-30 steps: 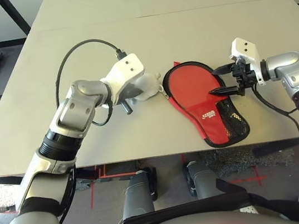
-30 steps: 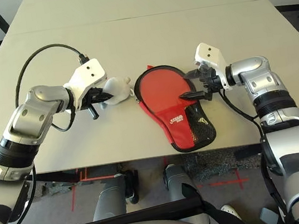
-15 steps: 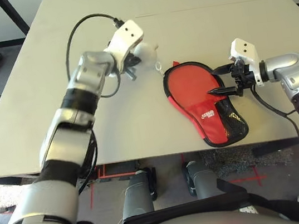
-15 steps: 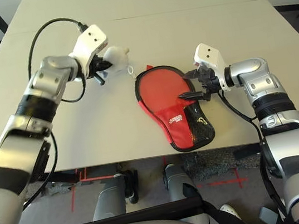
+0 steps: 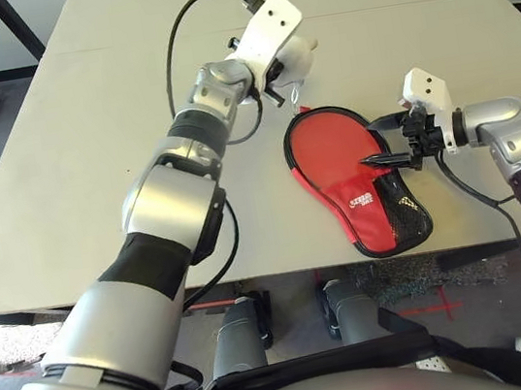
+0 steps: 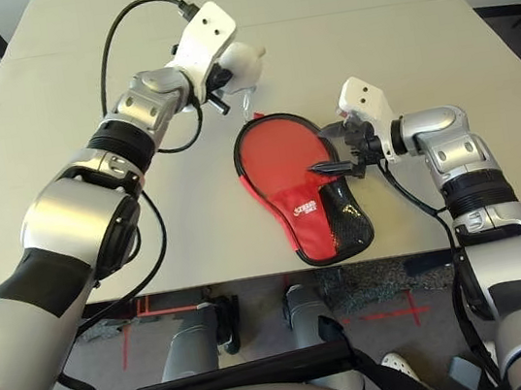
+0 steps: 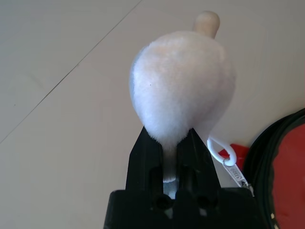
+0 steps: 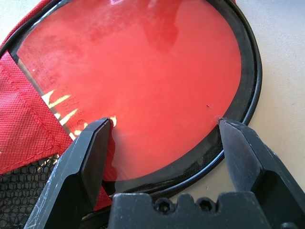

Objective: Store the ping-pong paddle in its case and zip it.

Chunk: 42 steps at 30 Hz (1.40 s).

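Centrally on the desk [image 5: 60,166] lies the case [image 5: 357,185], red with its black mesh end toward 5 o'clock, and the ping-pong paddle [image 8: 138,86] shows its red face inside the black zip rim. At the case's 3 o'clock edge the right gripper [image 5: 382,140] hovers, jaws spread apart. At its 11 o'clock the left gripper [image 7: 167,150] has its jaws clamped on a white fluffy ball [image 7: 183,90].

A small white logo sits on the red paddle-shaped fabric case with black trim [image 5: 355,181], its lettering too small to read.
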Each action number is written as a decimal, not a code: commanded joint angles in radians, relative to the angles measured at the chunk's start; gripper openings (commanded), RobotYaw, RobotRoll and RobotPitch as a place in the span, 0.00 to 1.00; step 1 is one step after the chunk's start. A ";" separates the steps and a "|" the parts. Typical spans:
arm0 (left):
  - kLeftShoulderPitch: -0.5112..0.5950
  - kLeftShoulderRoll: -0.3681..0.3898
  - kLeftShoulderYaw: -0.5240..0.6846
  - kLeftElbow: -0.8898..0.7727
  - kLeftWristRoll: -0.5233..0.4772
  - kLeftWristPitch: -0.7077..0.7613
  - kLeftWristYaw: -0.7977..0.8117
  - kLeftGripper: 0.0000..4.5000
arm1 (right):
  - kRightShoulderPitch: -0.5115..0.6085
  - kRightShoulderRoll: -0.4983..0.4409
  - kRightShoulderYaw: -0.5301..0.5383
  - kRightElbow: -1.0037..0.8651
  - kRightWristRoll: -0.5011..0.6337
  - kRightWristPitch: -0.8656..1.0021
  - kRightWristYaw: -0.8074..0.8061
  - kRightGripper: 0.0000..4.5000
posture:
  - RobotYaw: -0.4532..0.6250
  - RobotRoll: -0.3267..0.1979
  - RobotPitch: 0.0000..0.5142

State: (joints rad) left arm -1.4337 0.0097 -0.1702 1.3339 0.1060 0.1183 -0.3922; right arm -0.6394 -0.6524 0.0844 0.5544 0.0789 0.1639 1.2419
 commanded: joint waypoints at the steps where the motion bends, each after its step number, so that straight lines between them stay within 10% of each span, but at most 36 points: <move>1: -0.034 -0.041 0.024 -0.010 0.014 -0.048 0.036 0.01 | 0.067 0.014 0.053 0.008 -0.026 0.039 -0.002 1.00 | 0.27 0.62 0.39; 16: 0.011 -0.225 0.002 -0.019 0.051 -0.036 -0.049 0.01 | 0.074 0.025 0.053 -0.004 -0.025 0.056 -0.030 1.00 | 0.26 0.62 0.41; 28: 0.001 -0.201 0.012 -0.027 0.050 -0.029 -0.076 1.00 | 0.094 0.035 0.051 -0.014 -0.022 0.055 -0.054 1.00 | 0.26 0.62 0.41; 42: 0.003 -0.054 -0.011 -0.048 0.084 -0.079 -0.191 1.00 | 0.075 0.051 0.057 0.017 -0.031 0.036 -0.063 1.00 | 0.28 0.62 0.41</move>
State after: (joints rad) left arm -1.4350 -0.0449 -0.1677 1.3031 0.1680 0.0539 -0.5512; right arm -0.6083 -0.6237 0.0709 0.5169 0.0964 0.1799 1.1887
